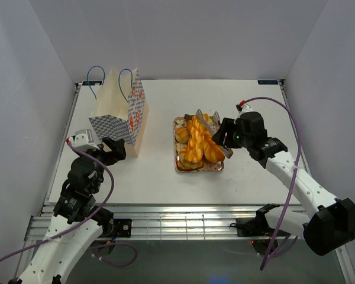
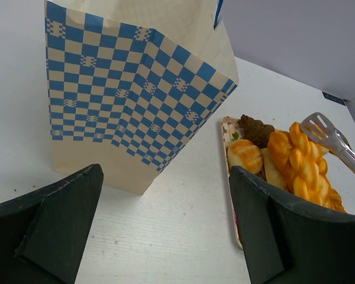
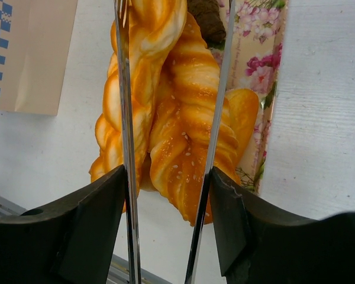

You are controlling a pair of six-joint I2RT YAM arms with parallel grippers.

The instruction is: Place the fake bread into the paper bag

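The paper bag (image 1: pixel 119 112) is checked blue and white over tan. Beside the bag, golden-orange fake bread (image 1: pixel 198 145) and one dark brown piece (image 2: pixel 255 129) are set against a pink-flowered tray (image 3: pixel 259 68); silver tongs (image 2: pixel 322 127) are seen.

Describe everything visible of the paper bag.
The paper bag stands upright, mouth open, on the white table, left of the floral tray. Its outer walls carry blue-and-white checks with orange-red marks above a plain tan base band; the inside looks tan. Two thin blue cord handles loop above. Only the table touches it.

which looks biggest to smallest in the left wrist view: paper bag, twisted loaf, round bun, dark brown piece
paper bag
twisted loaf
round bun and dark brown piece look alike, so unranked
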